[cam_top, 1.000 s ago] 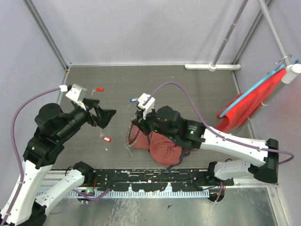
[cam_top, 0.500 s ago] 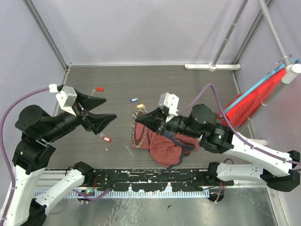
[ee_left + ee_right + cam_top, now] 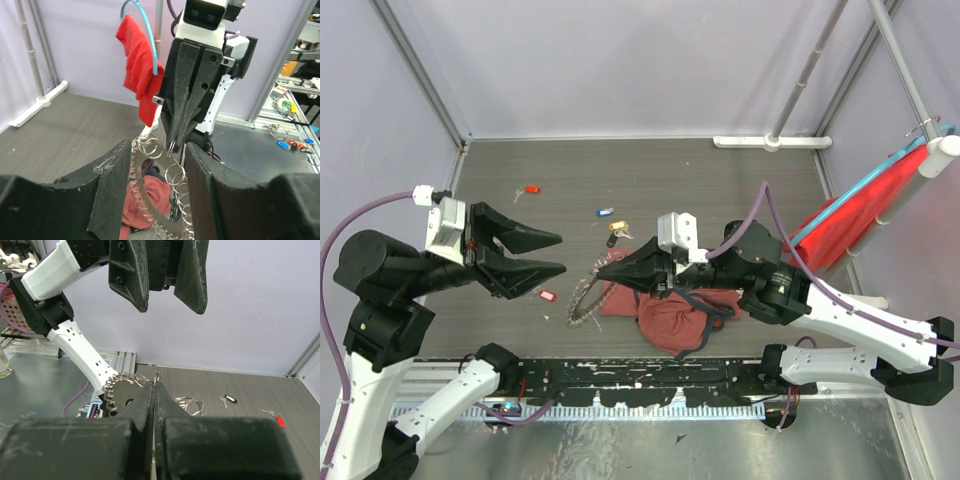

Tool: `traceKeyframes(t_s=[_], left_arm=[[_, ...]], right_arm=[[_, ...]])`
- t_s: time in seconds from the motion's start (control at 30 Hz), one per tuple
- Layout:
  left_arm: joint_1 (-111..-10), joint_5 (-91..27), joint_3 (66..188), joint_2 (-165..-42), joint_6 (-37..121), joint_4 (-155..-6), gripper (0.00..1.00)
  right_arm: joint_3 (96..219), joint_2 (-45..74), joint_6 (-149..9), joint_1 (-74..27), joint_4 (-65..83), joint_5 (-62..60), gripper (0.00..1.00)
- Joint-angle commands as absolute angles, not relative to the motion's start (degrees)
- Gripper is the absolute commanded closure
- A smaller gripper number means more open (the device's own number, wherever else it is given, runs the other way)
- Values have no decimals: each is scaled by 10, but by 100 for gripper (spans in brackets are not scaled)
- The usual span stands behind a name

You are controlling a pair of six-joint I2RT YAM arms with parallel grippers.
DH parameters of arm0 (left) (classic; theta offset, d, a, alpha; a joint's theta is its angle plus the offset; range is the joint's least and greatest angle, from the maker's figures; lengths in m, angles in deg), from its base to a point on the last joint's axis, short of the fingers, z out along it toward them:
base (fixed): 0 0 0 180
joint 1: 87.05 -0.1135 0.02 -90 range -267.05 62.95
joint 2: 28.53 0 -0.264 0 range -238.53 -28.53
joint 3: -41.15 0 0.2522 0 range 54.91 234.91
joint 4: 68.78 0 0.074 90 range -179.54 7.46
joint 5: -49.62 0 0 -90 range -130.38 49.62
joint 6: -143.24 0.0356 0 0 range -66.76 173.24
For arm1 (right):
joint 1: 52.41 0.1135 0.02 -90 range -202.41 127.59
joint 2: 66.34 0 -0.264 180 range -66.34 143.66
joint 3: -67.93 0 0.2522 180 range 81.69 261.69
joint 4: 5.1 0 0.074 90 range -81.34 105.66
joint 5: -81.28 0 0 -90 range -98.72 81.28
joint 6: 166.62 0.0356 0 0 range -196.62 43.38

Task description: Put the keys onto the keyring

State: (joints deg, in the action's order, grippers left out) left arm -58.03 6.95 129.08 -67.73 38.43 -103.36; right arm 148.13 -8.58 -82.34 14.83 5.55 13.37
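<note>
The keyring (image 3: 582, 303), a thin band fringed with small silvery rings, hangs tilted above the table from my right gripper (image 3: 604, 268), which is shut on one of its small rings. My left gripper (image 3: 562, 252) is open and faces the right gripper's tip, a short way to its left. In the left wrist view the keyring (image 3: 150, 197) shows in the gap between the left fingers (image 3: 112, 190), touching neither. Loose keys lie on the table: red (image 3: 530, 189), blue (image 3: 605, 212), yellow (image 3: 617, 227), and another red (image 3: 546, 295). In the right wrist view a black key (image 3: 229, 399) lies beyond the shut right gripper (image 3: 156, 382).
A dark-red cloth bag (image 3: 670, 315) lies under the right arm near the front rail (image 3: 650, 385). A red cloth (image 3: 850, 215) hangs on a blue hook at the right wall. A white post base (image 3: 770, 141) stands at the back right.
My right gripper has lifted the keyring off the bag. My left gripper has risen and its jaws have narrowed.
</note>
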Motion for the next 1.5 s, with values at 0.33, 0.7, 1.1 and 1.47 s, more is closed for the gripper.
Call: traceKeyframes(t_s=[0.33,0.7,1.1,1.47], left_arm=[[-583,126,1298,-713,352,-1011,52],[-582,72,1319,-710,375,-1056,64],[-544,41,1302,-721,356,-1024,65],[-359,-102,1295,-752,436,-1033,65]], right_arm=[[1522,-90,-811,146,-18,158,99],[1530,-104,-803,146,14,117,99],[1523,-164,-820,146,127,40,99],[1534,-189,-834,146,200,4,99]])
